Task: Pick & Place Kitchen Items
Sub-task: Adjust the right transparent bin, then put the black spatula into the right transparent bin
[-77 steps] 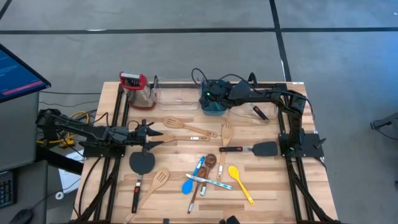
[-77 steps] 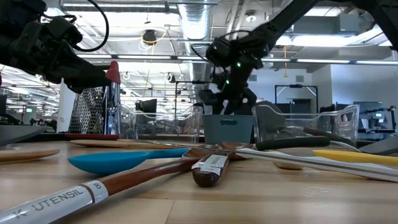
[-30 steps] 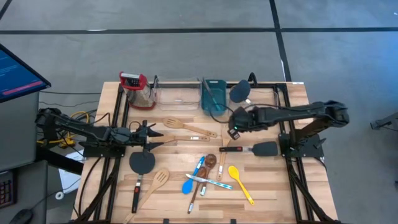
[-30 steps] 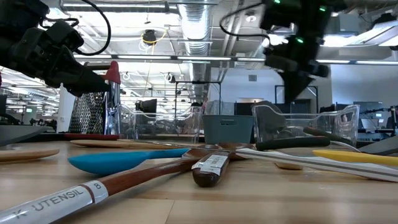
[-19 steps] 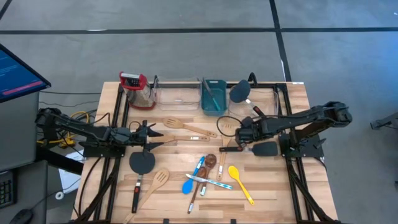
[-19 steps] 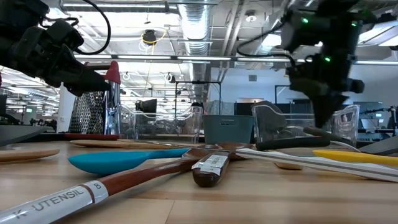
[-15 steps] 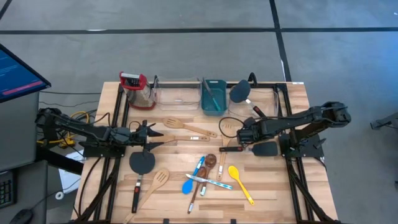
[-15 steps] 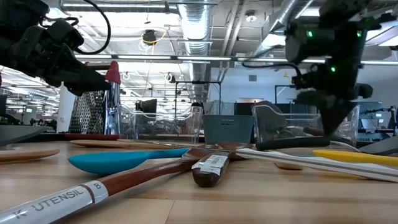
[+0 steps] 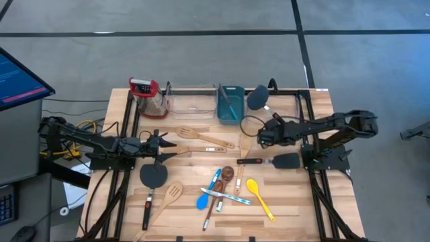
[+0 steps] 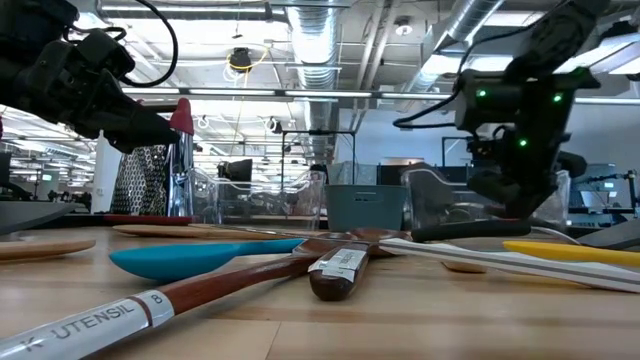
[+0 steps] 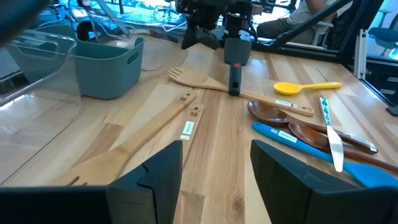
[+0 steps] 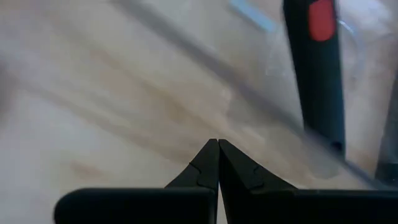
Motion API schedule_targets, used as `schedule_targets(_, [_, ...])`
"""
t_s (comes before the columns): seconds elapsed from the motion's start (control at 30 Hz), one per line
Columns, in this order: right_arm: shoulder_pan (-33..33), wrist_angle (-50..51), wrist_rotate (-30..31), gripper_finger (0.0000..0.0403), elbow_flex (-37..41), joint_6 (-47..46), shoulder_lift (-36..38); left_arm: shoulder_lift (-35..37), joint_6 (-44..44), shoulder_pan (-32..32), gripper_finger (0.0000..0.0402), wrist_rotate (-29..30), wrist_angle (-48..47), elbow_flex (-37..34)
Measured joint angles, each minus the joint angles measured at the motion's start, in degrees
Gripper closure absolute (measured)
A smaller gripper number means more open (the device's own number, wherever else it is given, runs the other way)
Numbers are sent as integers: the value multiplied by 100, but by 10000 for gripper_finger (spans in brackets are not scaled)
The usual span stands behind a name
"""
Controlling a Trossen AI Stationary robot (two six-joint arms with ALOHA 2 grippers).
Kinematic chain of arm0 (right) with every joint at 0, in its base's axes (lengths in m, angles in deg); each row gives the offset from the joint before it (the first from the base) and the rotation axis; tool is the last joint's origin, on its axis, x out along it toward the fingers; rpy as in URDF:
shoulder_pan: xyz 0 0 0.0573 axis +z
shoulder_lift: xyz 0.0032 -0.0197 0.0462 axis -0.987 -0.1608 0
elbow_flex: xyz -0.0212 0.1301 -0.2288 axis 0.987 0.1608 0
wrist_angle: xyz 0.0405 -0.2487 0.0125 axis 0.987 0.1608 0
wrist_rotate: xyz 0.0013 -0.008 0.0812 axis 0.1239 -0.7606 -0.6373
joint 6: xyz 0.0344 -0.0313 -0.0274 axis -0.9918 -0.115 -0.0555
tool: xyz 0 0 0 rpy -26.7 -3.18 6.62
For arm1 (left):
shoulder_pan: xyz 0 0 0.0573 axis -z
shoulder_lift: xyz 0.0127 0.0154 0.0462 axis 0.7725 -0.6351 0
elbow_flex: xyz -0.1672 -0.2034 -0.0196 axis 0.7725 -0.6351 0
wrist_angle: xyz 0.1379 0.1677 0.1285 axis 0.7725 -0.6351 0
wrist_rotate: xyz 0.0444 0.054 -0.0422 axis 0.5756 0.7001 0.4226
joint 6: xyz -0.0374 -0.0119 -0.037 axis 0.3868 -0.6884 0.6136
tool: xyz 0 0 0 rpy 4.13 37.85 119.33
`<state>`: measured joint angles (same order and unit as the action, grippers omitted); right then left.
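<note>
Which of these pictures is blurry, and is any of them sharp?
Right wrist view: table and black handle smeared, only the shut right claw crisp. Low view: nearest utensil handle soft. High view: sharp throughout.

The brown wooden spoon (image 10: 215, 283) lying closest in the low view has a white band on its handle. The band says "UTENSIL" in grey letters, and next to it is the number "8". Other utensils have small white labels too, but the words on them are too tiny to read
</note>
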<state>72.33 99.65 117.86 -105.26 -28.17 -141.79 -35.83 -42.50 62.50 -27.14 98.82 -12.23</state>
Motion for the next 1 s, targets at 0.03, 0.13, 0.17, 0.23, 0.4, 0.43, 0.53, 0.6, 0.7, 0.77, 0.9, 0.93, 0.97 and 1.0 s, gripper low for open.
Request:
schedule_targets(0.03, [-105,-11,55,403,0,60,2,0,0,0,224,9,0,0])
schedule_targets(0.13, [-434,3,183,403,7,256,2,0,0,0,224,15,2,0])
schedule_targets(0.17, [-539,-5,224,403,7,300,2,0,0,0,224,15,2,0])
schedule_targets(0.23, [-729,-83,261,403,7,470,2,0,0,0,224,15,4,0])
schedule_targets(0.4, [-1083,-842,150,403,7,1119,0,0,0,0,224,13,4,0])
schedule_targets(0.43, [-1155,-1025,30,403,7,1273,0,0,0,0,224,13,4,2])
schedule_targets(0.53, [-1313,-1448,-197,403,7,1575,0,0,0,0,224,13,4,0])
schedule_targets(0.6, [-1382,-1519,-206,403,7,1626,0,0,0,0,224,13,4,1])
schedule_targets(0.7, [-1462,-1464,-248,403,6,1642,0,0,0,0,224,11,4,0])
schedule_targets(0.77, [-1470,-1384,-447,403,4,1692,0,0,0,0,224,11,4,0])
schedule_targets(0.9, [-1397,-1061,-1174,403,4,1794,127,0,0,0,224,9,4,0])
schedule_targets(0.93, [-1354,-1011,-1345,403,3,1797,204,0,0,0,224,9,4,1])
schedule_targets(0.97, [-1308,-958,-1483,403,0,1798,297,0,-1,0,224,9,4,0])
schedule_targets(1.0, [-1256,-896,-1560,403,0,1812,422,0,-1,0,224,9,4,0])
